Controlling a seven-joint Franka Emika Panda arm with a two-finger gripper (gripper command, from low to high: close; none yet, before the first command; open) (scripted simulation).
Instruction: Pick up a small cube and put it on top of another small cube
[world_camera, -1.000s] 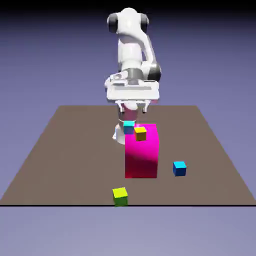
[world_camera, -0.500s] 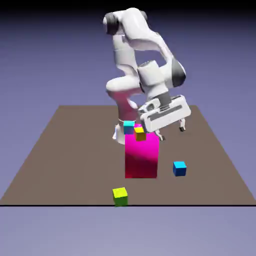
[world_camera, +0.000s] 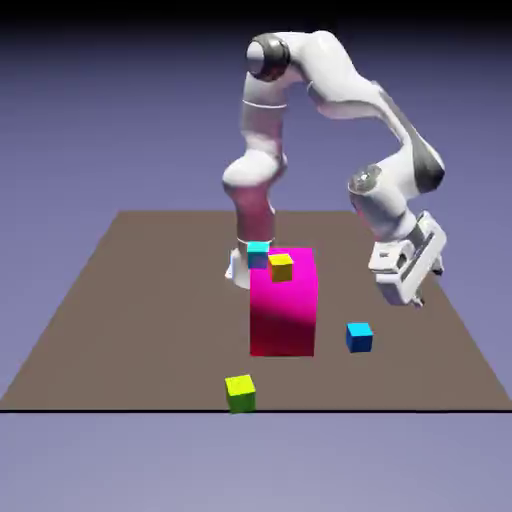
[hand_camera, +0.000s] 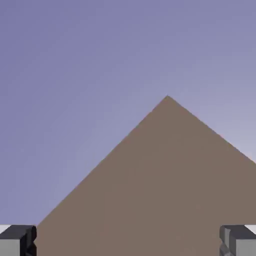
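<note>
Your end effector (world_camera: 412, 287) has swung from above the magenta block (world_camera: 284, 305) to the exterior view's right, wide open and empty. The small cube (world_camera: 359, 337) sits on the desk (world_camera: 150, 300) just below-left, so you still need to descend onto it.

Tool (world_camera: 408, 291) wide apart, nothing between tips; bare tabletop (world_camera: 420, 350) around blue cube (world_camera: 359, 337); magenta block (world_camera: 283, 302) blocks cube's exterior-view left.

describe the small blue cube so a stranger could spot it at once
Start at the tall magenta block mid-table. The small cube sits on the table at the exterior view's right of it. It is deep blue, unlike the yellow-green cube nearer the front edge.
</note>
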